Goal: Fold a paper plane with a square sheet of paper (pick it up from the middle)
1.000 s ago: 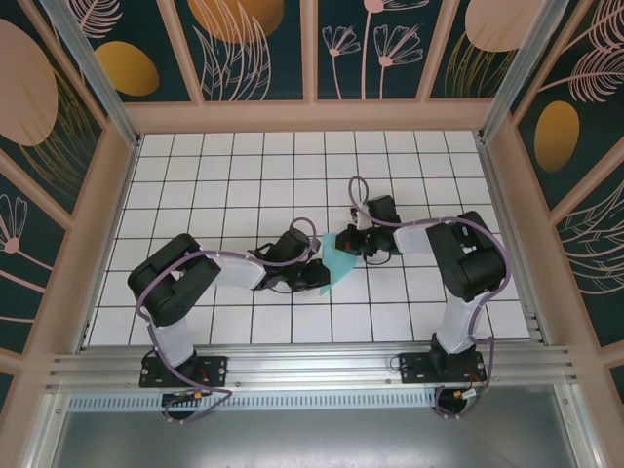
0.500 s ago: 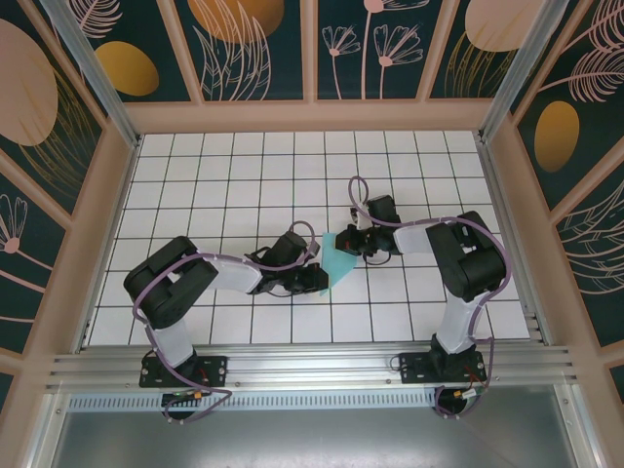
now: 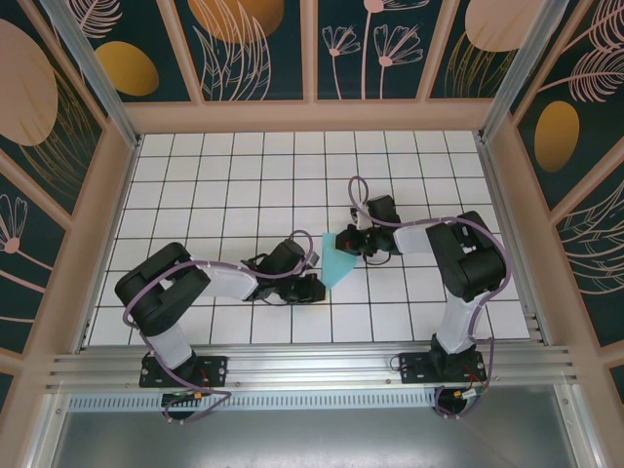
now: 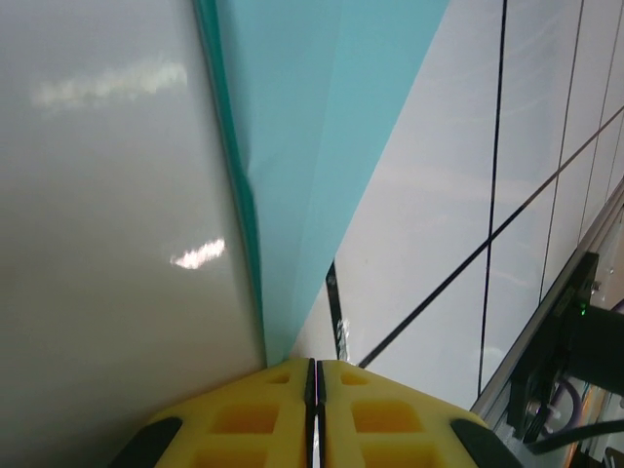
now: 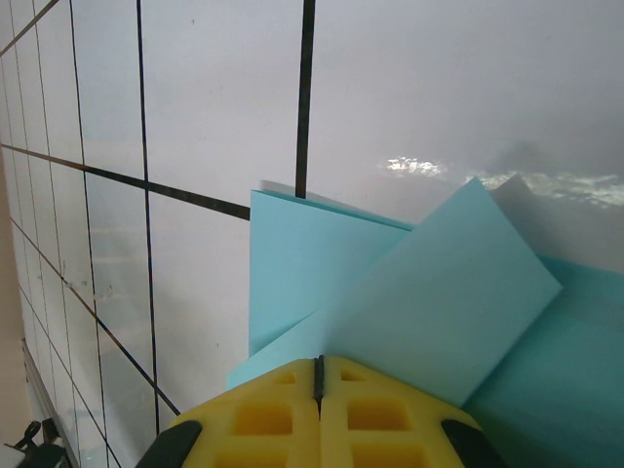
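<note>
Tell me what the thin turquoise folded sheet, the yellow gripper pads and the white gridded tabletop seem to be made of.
Turquoise folded sheet: thin matte paper, sharply creased. Yellow pads: likely soft moulded foam or rubber, with square pockets. White gridded tabletop: smooth glossy board or laminate; it mirrors light glare.

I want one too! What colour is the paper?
Light turquoise; the paper shows best in the right wrist view.

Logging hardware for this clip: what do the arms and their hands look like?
The left arm and right arm have black joints, white links and looping lilac cables. The left hand and right hand have yellow fingers with square recesses.
</note>
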Motion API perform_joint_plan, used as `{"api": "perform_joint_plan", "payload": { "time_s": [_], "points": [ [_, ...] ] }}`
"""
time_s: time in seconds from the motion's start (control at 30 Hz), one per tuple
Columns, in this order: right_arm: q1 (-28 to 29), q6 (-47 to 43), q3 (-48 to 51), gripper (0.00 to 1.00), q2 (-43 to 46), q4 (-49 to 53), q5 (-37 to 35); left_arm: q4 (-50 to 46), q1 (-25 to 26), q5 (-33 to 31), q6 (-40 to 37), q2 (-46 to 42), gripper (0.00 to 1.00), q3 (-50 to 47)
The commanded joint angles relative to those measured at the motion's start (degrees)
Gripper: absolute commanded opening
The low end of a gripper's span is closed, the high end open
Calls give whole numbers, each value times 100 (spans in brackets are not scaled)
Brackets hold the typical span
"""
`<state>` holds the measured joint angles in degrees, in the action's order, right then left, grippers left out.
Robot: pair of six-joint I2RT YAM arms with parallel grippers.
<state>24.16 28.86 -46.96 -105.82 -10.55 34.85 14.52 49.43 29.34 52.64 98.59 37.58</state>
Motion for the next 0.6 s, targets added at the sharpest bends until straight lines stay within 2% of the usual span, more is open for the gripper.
{"api": "perform_joint_plan", "payload": {
  "time_s": [0.0,0.13,0.27,0.47,0.57],
  "points": [
    [39,-108,137,3,-227,544,-422,-1012,95,131,-134,-301,13,-190],
    [34,-153,4,3,-48,656,-248,-1033,69,-247,-62,-849,13,-90],
    [40,-170,-204,5,211,831,-76,-1150,-66,-725,31,-1023,13,285],
    [36,-223,-379,9,764,1132,-112,-1150,-286,-1251,-14,-639,12,1028],
    [23,-219,-274,13,1119,1296,-449,-1127,-293,-1288,-63,-284,14,1464]
  ]
}}
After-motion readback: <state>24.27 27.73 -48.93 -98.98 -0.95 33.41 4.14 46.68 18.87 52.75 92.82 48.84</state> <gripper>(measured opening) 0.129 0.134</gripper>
